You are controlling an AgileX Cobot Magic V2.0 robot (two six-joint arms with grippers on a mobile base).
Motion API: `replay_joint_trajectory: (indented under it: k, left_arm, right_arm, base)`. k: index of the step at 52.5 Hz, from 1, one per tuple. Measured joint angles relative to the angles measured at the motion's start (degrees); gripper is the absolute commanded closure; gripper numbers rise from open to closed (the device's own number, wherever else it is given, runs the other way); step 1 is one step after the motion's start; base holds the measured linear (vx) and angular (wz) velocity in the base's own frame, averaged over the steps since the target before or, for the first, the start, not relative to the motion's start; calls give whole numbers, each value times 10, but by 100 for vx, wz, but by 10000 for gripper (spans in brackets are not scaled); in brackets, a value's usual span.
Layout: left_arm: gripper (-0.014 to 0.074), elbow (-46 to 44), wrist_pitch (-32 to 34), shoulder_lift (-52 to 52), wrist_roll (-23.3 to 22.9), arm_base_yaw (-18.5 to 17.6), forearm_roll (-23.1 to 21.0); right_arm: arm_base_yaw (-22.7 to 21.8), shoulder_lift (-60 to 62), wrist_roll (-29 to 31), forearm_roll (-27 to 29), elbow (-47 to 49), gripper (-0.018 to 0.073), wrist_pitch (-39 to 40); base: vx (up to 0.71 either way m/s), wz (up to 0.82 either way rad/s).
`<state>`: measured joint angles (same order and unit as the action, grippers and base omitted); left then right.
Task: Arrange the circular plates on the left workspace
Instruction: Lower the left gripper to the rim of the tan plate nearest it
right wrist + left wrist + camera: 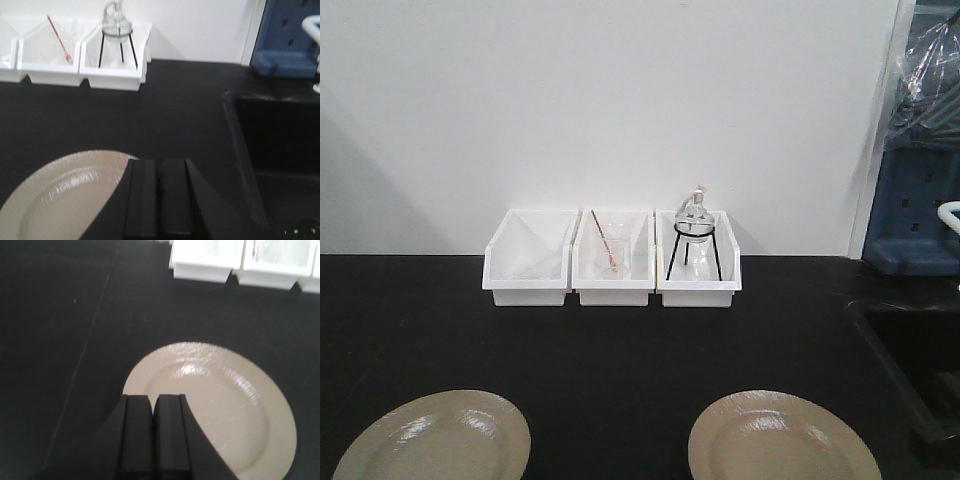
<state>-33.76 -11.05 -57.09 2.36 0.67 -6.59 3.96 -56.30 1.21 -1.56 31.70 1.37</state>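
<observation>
Two round tan plates are seen low in the front view, lying flat on the black desk. The left plate and the right plate are well apart, and neither is gripped. Three white bins are lined up against the back wall, and a glass flask on a wire tripod is stood in the right-hand one. A sunken sink is found off to the right.

From the left wrist, the left hand is seen above the near rim of its plate. Its fingers are pressed together and nothing is caught between them. The right hand is closed the same way and is empty. It is poised just beside the right-hand edge of the other plate, with the sink close on its far side.

Handling is judged as follows. The plates are taken to be stiff and fairly light, and the glossy glaze is expected to be slippery. Breakage must be reckoned with if they are ceramic. Little is offered to a pinch, since the rim lies low against the desk. The wide rim is judged the best hold, with one finger slid under the edge and one laid on top, so each hand must first be opened. The right plate looks the one most in need of being carried leftward.
</observation>
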Motion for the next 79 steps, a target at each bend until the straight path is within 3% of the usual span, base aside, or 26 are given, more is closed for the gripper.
replay_joint_trajectory:
  k: [16,28,34,41,50,54,63,68,72,79]
  left_arm:
    - [501,-1,-17,-15,-4,0,-14]
    - [261,-8,-84,-29,9,0,-35]
    - [195,-32,-121,-57,10,0,-40]
    - [211,-92,-195,-106,14,0,-52]
    - [286,-201,-289,-174,66,10,-53]
    - [324,-253,-326,-212,85,31,-54]
    - [396,-337,-369,-303,89,120,-59]
    - [431,-353,-377,-348,103,167,-101]
    - [463,-355,-387,-392,153,202,-159]
    - [501,-355,-438,-454,314,233,-306]
  right_arm:
    - [0,-44,0,0,0,563,6]
    - [0,-45,0,1,0,563,7]
    - [0,-45,0,1,0,563,7]
    - [0,-45,0,1,0,563,7]
    - [0,-45,0,1,0,563,7]
    - [0,-45,0,1,0,563,7]
    - [0,-45,0,1,0,563,7]
    - [0,-45,0,1,0,563,7]
    - [0,-45,0,1,0,563,7]
    - [0,-45,0,1,0,563,7]
  base:
    - [0,0]
    - [0,0]
    - [0,0]
    - [0,0]
    - [0,0]
    - [0,0]
    - [0,0]
    - [0,0]
    - [0,0]
    - [0,0]
